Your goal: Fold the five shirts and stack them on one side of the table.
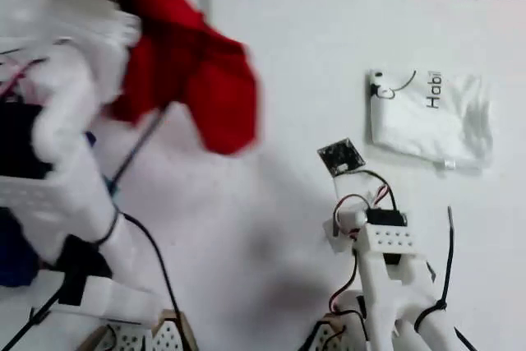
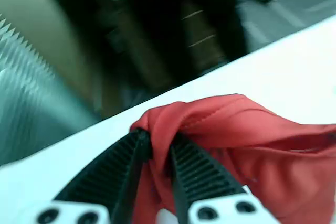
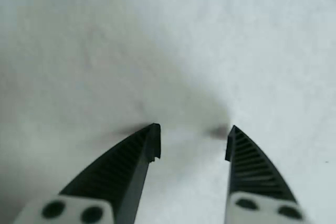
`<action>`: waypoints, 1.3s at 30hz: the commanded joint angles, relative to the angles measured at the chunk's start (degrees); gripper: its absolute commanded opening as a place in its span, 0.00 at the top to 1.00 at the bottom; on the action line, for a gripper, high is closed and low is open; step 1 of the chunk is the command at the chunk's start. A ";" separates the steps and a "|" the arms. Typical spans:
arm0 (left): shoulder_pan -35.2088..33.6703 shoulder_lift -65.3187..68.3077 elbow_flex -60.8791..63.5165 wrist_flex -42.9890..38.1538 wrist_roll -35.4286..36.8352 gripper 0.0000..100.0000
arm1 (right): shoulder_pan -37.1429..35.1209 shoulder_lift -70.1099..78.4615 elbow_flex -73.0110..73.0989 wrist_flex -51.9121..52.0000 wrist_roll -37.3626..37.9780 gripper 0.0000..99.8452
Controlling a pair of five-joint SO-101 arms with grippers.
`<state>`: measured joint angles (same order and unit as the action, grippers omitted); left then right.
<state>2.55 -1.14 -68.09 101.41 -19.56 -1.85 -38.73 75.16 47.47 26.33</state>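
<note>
The left hand (image 2: 158,139) clamps a bunch of the red shirt (image 1: 193,80), holding it above the counter's (image 1: 271,55) far left, likely for spreading flat, while the right hand (image 3: 191,135) sits open near the folded white shirt (image 1: 427,121).

The bunched shirt (image 1: 185,80) is plain red. The folded shirt (image 1: 427,121) is white with dark print; the worktop (image 1: 263,236) is white too.
</note>
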 commanded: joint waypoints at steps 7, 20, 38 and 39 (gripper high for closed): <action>15.12 -2.02 17.45 0.35 0.53 0.97 | 0.22 -1.54 -0.09 -0.75 -0.53 0.80; 17.23 -2.11 31.43 -0.88 0.53 0.97 | 6.73 -1.71 -0.18 -3.30 -9.76 0.80; 8.70 -0.88 31.60 -15.03 6.68 0.79 | 6.73 -1.71 -0.18 -3.30 -9.76 0.80; 7.56 0.18 31.43 -15.38 6.95 0.79 | 6.73 -1.71 -0.18 -3.30 -9.76 0.80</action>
<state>13.54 -1.14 -36.62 88.92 -14.20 4.40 -38.73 75.34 44.84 17.01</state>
